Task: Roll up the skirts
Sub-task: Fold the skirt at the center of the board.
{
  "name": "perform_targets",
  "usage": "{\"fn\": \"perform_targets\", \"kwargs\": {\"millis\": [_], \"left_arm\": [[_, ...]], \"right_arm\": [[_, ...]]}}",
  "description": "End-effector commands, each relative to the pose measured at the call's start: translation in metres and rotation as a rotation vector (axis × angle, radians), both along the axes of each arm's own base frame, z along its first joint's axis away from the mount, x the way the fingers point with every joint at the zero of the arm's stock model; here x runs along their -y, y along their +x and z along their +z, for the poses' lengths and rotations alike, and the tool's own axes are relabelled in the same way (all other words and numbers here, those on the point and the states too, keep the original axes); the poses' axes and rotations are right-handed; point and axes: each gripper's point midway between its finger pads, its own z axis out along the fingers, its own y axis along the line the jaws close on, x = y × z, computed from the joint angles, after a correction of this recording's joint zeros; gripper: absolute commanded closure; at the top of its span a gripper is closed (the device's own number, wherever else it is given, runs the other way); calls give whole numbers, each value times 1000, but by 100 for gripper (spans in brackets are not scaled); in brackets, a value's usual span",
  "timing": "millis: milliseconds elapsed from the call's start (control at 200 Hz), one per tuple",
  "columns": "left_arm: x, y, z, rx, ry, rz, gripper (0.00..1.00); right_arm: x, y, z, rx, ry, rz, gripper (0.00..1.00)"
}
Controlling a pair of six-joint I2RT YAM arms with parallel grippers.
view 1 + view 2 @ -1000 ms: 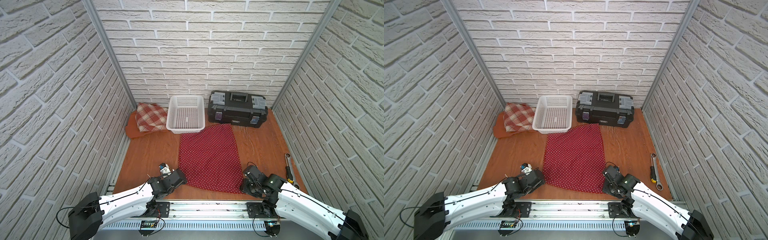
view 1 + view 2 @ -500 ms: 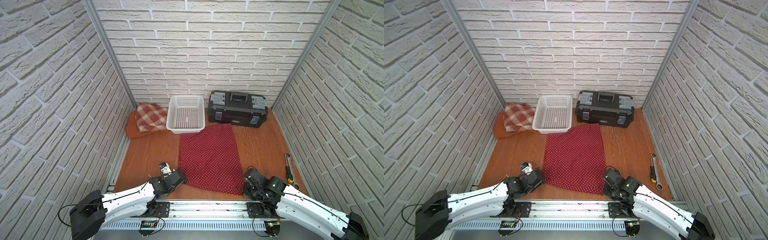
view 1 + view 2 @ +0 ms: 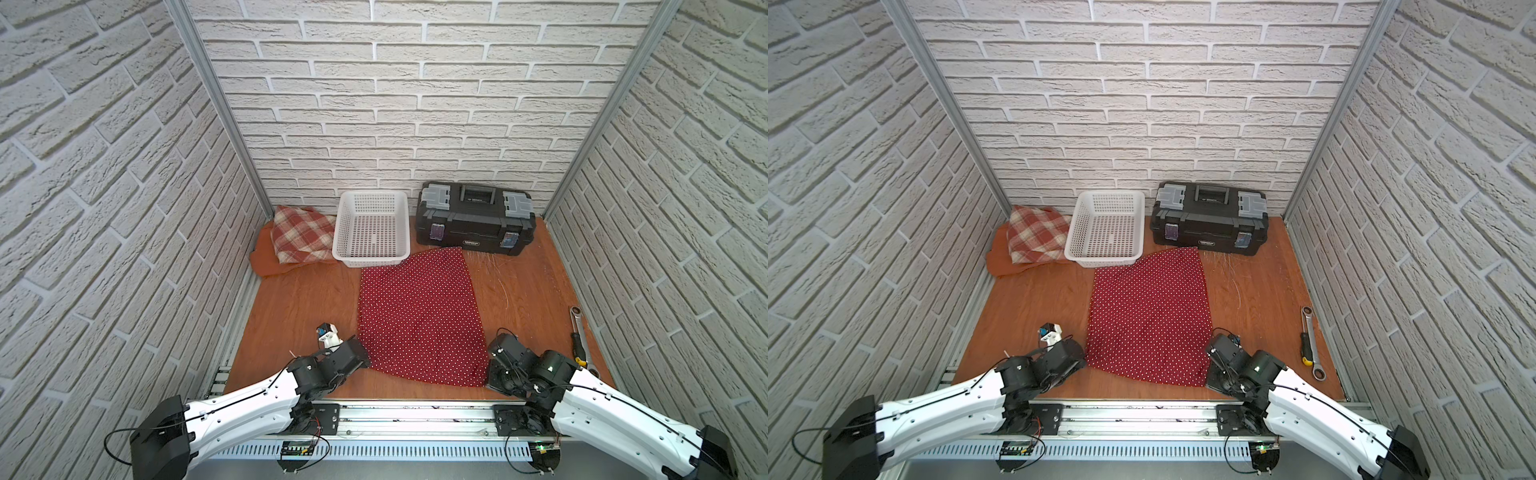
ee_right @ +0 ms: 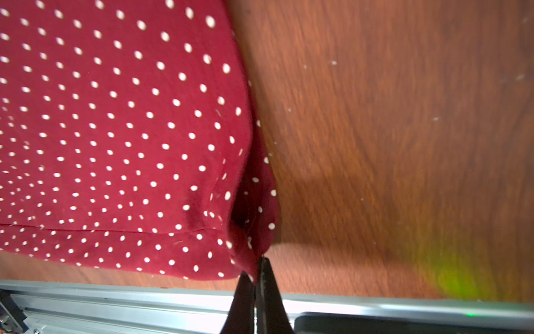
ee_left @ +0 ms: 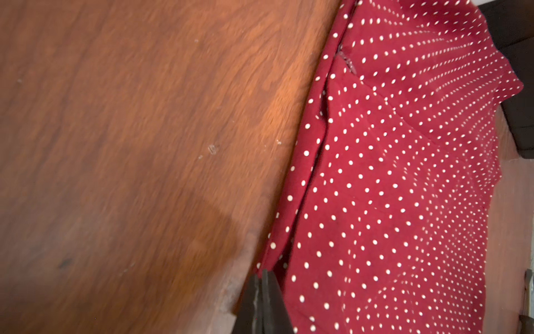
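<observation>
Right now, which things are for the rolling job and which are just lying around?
For the job: dotted skirt, pinched at its near corners by the left gripper and right gripper; plaid skirt; orange skirt.
Just lying about: basket, toolbox, wrench, screwdriver.

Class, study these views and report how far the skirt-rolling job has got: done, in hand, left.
Done: nothing rolled; the polka-dot skirt lies spread flat. In hand: the left gripper and right gripper each have jaws shut on a near corner of it. Left: rolling it, then the plaid skirt and orange skirt heaped beside the basket.
</observation>
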Motion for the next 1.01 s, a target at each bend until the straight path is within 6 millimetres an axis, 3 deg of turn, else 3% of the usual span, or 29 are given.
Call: {"fn": "perform_targets", "kwargs": {"millis": [0, 25, 55, 90, 255, 360, 505, 805, 1000], "left_arm": [[-5, -5, 1, -24, 34, -13, 100], [-6, -7, -1, -34, 36, -10, 95], [-7, -9, -3, -42, 31, -10, 76], [-5, -10, -4, -44, 12, -12, 65], [10, -10, -7, -47, -38, -47, 45], [19, -11, -11, -74, -34, -70, 43], [21, -13, -23, -114, -3, -69, 51], [21, -13, -24, -114, -8, -57, 100], [20, -9, -15, -81, -11, -64, 100]], "right_arm": [[0, 5, 4, 26, -11, 16, 97], [0, 4, 3, 24, -10, 17, 97], [0, 4, 2, 24, -10, 17, 97], [0, 3, 1, 21, -12, 17, 97], [-1, 4, -2, 21, -9, 14, 97], [0, 4, -3, 20, -12, 16, 97], [0, 4, -4, 23, -11, 15, 97], [2, 2, -4, 22, -13, 9, 97], [1, 3, -1, 29, -11, 10, 97]]}}
